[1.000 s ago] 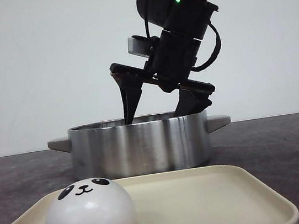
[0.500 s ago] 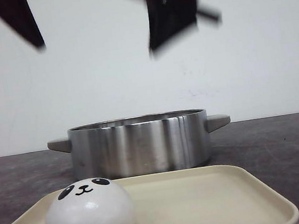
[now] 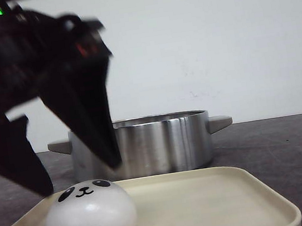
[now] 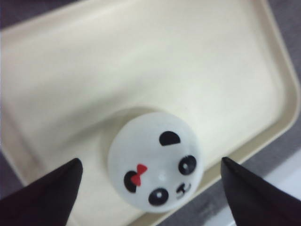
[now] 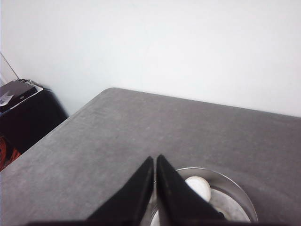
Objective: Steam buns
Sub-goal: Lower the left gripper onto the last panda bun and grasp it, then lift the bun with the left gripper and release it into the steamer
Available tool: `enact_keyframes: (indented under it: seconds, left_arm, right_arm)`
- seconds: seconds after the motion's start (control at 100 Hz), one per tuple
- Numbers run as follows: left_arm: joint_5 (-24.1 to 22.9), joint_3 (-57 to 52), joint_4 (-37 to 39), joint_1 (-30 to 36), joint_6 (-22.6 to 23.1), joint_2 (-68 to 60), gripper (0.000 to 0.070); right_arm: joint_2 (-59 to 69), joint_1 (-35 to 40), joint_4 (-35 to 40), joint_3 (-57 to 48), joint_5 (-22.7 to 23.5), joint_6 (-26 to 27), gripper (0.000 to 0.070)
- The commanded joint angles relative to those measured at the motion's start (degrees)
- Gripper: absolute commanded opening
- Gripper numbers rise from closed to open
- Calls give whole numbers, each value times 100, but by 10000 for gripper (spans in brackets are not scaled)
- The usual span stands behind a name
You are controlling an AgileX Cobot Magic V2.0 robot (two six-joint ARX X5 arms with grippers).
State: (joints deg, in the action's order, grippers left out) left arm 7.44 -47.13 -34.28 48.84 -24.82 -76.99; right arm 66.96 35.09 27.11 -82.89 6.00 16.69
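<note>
One bun (image 3: pixel 90 217) sits on the cream tray (image 3: pixel 218 193) beneath my left gripper (image 3: pixel 75 177), jaws spread wide either side of it. I'd centre, drop straight, squeeze gently. My right gripper (image 5: pixel 155 188), pinched closed, hangs above the steel pot (image 3: pixel 141 146).

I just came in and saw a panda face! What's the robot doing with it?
The left gripper hangs open over the bun, one finger on each side, not touching it. The bun sits alone on the tray. Behind it is the pot, and the right wrist view shows something white inside it. The right gripper is shut and empty above the pot.
</note>
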Motion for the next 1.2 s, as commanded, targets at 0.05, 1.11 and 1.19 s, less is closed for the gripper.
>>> enact_keyframes:
  seconds: [0.05, 1.11, 1.19]
  left_arm:
    - [4, -76, 133, 114, -42, -385, 557]
    - [-2085, -1762, 1167, -153, 2131, 96, 9]
    - [-2094, -1884, 1683, -358, 2428, -15, 8]
  right_arm:
    - [68, 46, 157, -70, -2, -44, 1]
    - [74, 46, 341, -70, 13, -243, 1]
    - [74, 46, 343, -70, 13, -254, 1]
